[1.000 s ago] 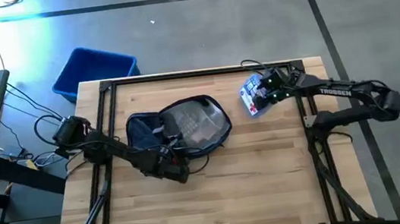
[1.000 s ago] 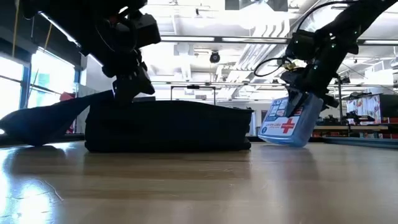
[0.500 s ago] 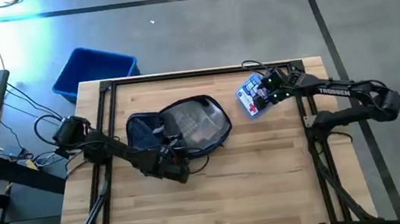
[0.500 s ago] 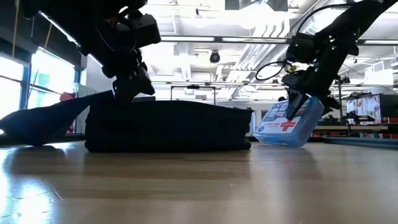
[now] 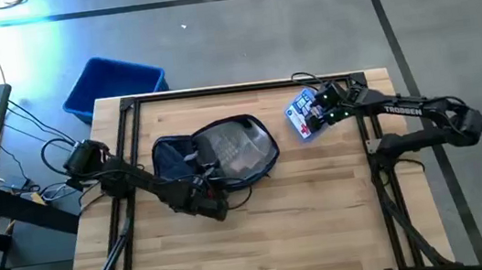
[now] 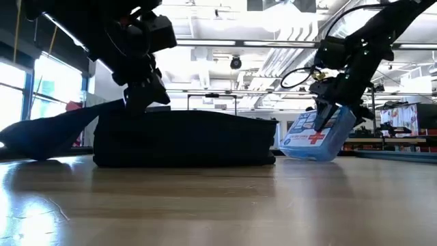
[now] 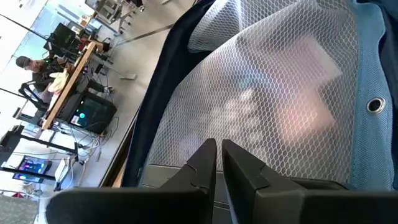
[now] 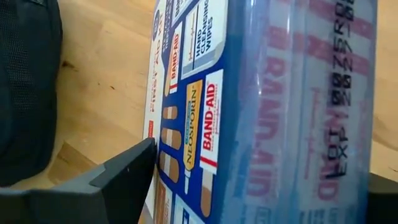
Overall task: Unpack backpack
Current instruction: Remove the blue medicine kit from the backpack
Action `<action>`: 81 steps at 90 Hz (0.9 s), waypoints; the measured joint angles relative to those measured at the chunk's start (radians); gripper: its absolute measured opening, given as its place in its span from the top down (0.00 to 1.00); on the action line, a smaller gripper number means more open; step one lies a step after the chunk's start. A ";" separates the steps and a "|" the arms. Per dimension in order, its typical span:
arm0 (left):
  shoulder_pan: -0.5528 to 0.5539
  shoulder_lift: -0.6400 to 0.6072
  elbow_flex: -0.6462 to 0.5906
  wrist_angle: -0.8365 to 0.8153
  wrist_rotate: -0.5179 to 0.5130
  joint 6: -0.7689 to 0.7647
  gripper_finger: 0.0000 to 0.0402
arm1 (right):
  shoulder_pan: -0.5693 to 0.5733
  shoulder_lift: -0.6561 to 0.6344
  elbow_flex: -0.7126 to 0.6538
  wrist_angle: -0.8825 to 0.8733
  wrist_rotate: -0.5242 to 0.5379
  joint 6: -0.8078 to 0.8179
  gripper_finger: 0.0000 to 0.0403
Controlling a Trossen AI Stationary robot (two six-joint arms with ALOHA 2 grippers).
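The soft dark navy fabric backpack (image 5: pixel 216 157) lies flat on the pale wooden table (image 5: pixel 262 234), left of centre and toward the far edge, its long axis running left to right. Its opened mesh-lined side faces up, and the opening appears to face the right arm.

The left gripper (image 5: pixel 204 197) rests at the backpack's near edge with its fingers (image 7: pixel 208 163) drawn together on the fabric or white mesh lining (image 7: pixel 273 106), apparently pinning the bag so it does not drag.

The right gripper (image 5: pixel 328 110) is at the far right of the table, well apart from the bag and clamped on the sides of a translucent blue plastic first-aid box (image 6: pixel 315 135). The box is tilted, with its lower corner at or just above the wood, which suggests it is being set down away from the bag.
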 joint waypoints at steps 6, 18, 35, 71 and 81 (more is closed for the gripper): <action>0.000 0.000 0.000 0.000 0.000 0.000 0.98 | 0.000 0.000 0.000 0.000 0.002 0.000 0.22; 0.000 0.000 0.000 0.000 0.000 0.000 0.98 | 0.000 0.000 0.000 0.000 0.003 0.000 0.22; 0.000 0.000 0.000 0.000 0.000 0.000 0.98 | 0.000 0.000 0.001 -0.001 0.012 0.005 0.22; 0.000 0.000 0.000 0.000 0.000 0.000 0.98 | 0.000 0.000 0.192 -0.343 0.208 0.093 0.22; 0.000 0.000 0.000 0.000 0.000 0.000 0.98 | -0.007 0.000 0.238 -0.437 0.203 0.095 0.22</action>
